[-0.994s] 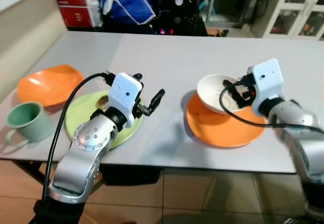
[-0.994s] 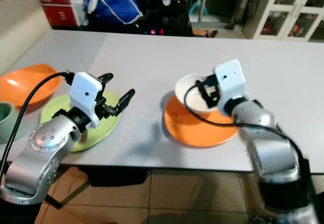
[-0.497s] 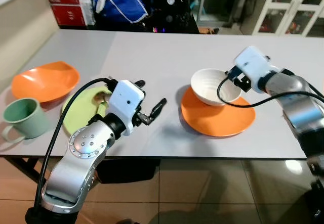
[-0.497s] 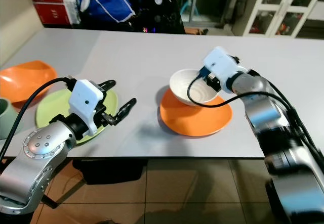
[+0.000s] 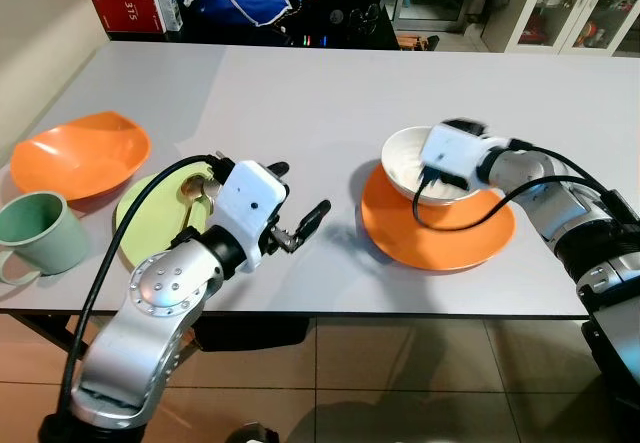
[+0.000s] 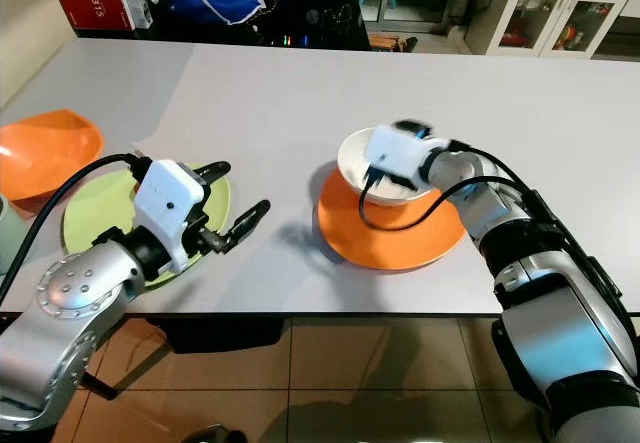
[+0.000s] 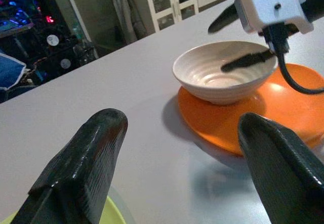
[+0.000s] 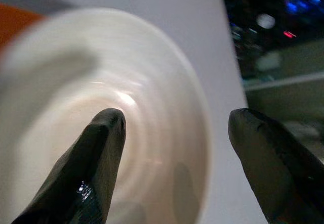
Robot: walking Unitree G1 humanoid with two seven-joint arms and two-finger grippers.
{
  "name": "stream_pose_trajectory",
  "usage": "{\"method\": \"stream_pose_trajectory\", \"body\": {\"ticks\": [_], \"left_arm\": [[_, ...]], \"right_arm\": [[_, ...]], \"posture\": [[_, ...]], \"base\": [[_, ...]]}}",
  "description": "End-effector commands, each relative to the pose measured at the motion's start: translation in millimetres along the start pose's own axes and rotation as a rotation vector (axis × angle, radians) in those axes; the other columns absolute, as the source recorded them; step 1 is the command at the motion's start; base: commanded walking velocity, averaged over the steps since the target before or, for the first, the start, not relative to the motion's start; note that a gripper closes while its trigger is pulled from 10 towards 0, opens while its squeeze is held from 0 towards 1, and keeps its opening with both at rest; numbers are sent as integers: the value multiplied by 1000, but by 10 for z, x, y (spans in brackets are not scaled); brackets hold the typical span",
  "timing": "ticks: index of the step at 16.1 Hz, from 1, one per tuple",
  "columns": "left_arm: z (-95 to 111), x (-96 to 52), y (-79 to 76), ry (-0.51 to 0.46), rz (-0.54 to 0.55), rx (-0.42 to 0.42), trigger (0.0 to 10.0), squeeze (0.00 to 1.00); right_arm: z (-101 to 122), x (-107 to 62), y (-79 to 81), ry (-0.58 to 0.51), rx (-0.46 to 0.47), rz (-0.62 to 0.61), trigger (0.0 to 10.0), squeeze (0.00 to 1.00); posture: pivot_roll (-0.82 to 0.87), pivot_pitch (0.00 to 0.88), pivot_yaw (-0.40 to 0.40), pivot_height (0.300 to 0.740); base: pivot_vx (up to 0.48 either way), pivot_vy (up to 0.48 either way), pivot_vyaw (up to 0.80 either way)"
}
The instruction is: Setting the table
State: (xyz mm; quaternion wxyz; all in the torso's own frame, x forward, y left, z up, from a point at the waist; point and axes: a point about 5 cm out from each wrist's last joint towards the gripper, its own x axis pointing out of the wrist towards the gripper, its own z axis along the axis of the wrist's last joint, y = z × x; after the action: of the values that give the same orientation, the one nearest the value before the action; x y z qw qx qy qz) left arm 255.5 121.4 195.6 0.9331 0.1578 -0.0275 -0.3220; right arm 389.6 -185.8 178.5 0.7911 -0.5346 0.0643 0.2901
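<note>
A white ribbed bowl (image 5: 408, 160) sits on the back left part of an orange plate (image 5: 450, 238) on the grey table. My right gripper (image 8: 174, 115) is open at the bowl's rim. One finger (image 7: 248, 61) reaches inside the bowl and the other (image 7: 223, 19) stays outside it. My left gripper (image 5: 297, 193) hovers open and holds nothing, just above the table between a light green plate (image 5: 145, 228) and the orange plate. A gold-coloured spoon (image 5: 196, 189) lies on the green plate.
An orange dish (image 5: 80, 153) and a green mug (image 5: 35, 235) stand at the table's left end. The table's front edge (image 5: 330, 313) is close below both arms. Dark bags and cabinets stand beyond the far edge.
My right wrist has swung from the bowl's right side to over the bowl, a finger now inside it. The left arm has barely moved. The camera view has shifted.
</note>
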Motion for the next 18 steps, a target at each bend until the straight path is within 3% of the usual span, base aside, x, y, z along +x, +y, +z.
{"method": "stream_pose_trajectory", "body": {"ticks": [1, 5, 9, 14, 16, 17, 18], "left_arm": [[18, -21, -27, -1, -22, -1, 10000, 0], [20, -12, -30, 3, -36, 5, 10000, 0], [41, 1, -35, -4, -41, 6, 10000, 0], [45, 33, 26, -9, 2, 20, 10000, 0], [26, 37, 156, 12, 148, 13, 10000, 0], [52, 5, 225, -9, 245, -11, 10000, 0], [66, -15, 236, -19, 263, -16, 10000, 0]], "right_arm": [[-28, -18, 22, 5, -36, 60, 10000, 0], [-148, -154, 78, -11, -104, 315, 10000, 0], [-109, -241, -28, -75, -118, 367, 10000, 0], [101, -345, -456, -190, -98, 197, 10000, 0], [204, -462, -741, -288, 25, 17, 10000, 0], [196, -610, -897, -342, 141, -133, 10000, 0], [188, -673, -908, -369, 200, -180, 10000, 0]], "posture": [[9, 94, -9, 740], [3, 91, -2, 740], [3, 91, -2, 740], [2, 70, -8, 740], [6, 56, -30, 740], [14, 45, -42, 740], [19, 37, -45, 740]], "base": [[0, 0, 0], [0, 0, 0], [0, 0, 0], [0, 0, 0], [0, 0, 0], [0, 0, 0], [0, 0, 0]]}}
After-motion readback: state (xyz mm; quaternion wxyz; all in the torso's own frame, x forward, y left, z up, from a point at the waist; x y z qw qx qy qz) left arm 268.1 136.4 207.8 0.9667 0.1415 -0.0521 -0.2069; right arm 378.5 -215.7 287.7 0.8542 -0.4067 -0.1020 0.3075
